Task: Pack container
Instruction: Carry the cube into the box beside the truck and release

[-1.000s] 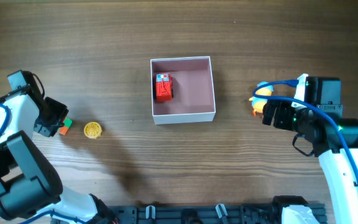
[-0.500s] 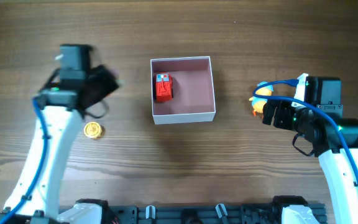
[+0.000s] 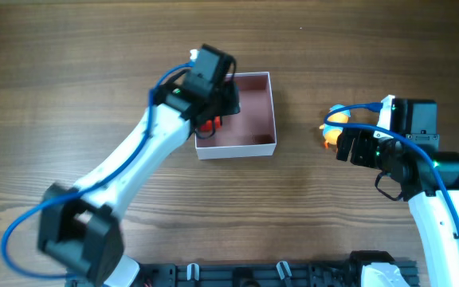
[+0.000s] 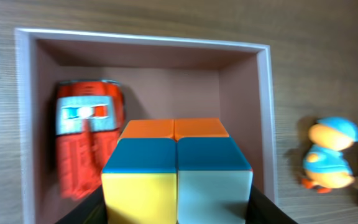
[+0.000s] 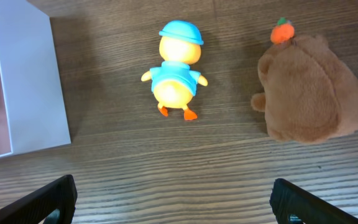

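The container [image 3: 237, 147] is a white-walled square box with a pink inside, at the table's middle. A red toy [image 3: 208, 124] lies in its left part. My left gripper [image 3: 217, 110] hovers over the box's left half, shut on a multicolour cube [image 4: 176, 168] with orange, blue, yellow and pale faces. In the left wrist view the cube hangs above the pink floor [image 4: 166, 93], right of the red toy [image 4: 86, 140]. My right gripper [image 3: 347, 145] is open and empty, right of the box, just nearer to me than a yellow duck toy [image 5: 176, 78] with a blue cap.
A brown plush [image 5: 309, 90] with an orange tuft lies right of the duck. The duck also shows in the overhead view [image 3: 335, 123] and in the left wrist view [image 4: 328, 155]. The box's outer white wall [image 5: 27, 87] is left of the duck.
My left arm has swung from the table's far left to above the container, carrying the cube. The right arm has not moved.
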You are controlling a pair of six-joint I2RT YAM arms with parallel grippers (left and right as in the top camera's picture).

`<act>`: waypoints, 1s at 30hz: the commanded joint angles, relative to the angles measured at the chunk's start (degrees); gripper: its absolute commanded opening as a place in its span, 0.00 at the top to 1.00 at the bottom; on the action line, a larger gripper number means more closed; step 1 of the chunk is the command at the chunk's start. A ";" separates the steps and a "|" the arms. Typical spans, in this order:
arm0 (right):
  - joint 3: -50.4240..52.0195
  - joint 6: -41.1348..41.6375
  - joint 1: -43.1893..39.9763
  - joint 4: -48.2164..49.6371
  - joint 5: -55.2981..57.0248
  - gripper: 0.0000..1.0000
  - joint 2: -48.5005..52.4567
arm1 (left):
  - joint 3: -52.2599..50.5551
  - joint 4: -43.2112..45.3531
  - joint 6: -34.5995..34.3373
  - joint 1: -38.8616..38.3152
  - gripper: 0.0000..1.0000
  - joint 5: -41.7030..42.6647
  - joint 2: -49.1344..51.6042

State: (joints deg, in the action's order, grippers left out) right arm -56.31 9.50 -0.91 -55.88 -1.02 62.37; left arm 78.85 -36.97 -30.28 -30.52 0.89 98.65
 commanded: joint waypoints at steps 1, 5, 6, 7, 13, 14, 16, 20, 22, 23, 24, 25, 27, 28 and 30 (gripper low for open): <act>-1.22 -0.50 0.09 -0.33 1.01 0.00 0.42 | 4.85 0.39 2.71 -1.53 0.96 1.18 5.66; -1.22 -0.50 0.09 -0.31 1.01 0.00 0.42 | 5.29 0.98 2.67 -1.57 0.96 1.20 9.81; -1.22 -0.52 0.09 -0.31 1.01 0.00 0.42 | 5.29 1.03 2.71 -1.57 0.96 1.18 10.64; -1.22 -0.52 0.09 -0.33 0.98 0.00 0.42 | 5.29 1.25 2.91 -1.57 0.96 0.96 11.67; -1.22 -0.50 0.09 -0.66 0.98 0.00 0.42 | 5.29 1.79 3.82 -1.33 0.96 -4.26 15.43; -1.22 -0.50 0.09 -0.70 0.98 0.00 0.42 | 5.29 2.12 4.85 -1.07 0.96 -5.46 15.43; -1.22 -0.50 0.09 -0.72 0.98 0.00 0.42 | 5.29 2.12 5.16 -0.70 0.96 -7.23 15.43; -1.22 -0.50 0.09 -0.81 0.98 0.00 0.42 | 5.29 2.73 6.05 -0.48 0.96 -8.35 15.47; -1.22 -0.50 0.09 -1.01 0.98 0.00 0.42 | 5.29 2.64 6.05 -0.48 0.96 -8.50 15.47; -1.22 -0.50 0.09 -1.01 1.01 0.00 0.42 | 5.29 2.75 6.05 -0.48 0.96 -8.50 15.47; -1.22 -0.50 0.09 -1.01 0.98 0.00 0.42 | 5.29 3.02 6.08 -0.48 0.96 -8.48 15.47; -1.22 -0.50 0.09 -1.01 0.98 0.00 0.42 | 5.29 3.56 6.14 -0.48 0.96 -8.48 15.47; -1.22 -0.50 0.09 -1.01 0.98 0.00 0.42 | 5.29 4.90 7.17 -0.50 0.96 -8.44 15.47; -1.22 -0.50 0.09 -1.01 0.98 0.00 0.42 | 5.29 5.03 7.17 -0.50 0.96 -8.44 15.47; -1.22 -0.48 0.09 -1.07 0.98 0.00 0.42 | 5.29 5.07 7.19 -0.59 0.96 -8.44 15.50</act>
State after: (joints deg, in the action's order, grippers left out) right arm -56.31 9.50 -0.91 -56.77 -1.02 62.37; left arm 82.89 -32.29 -24.62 -31.44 -6.24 114.06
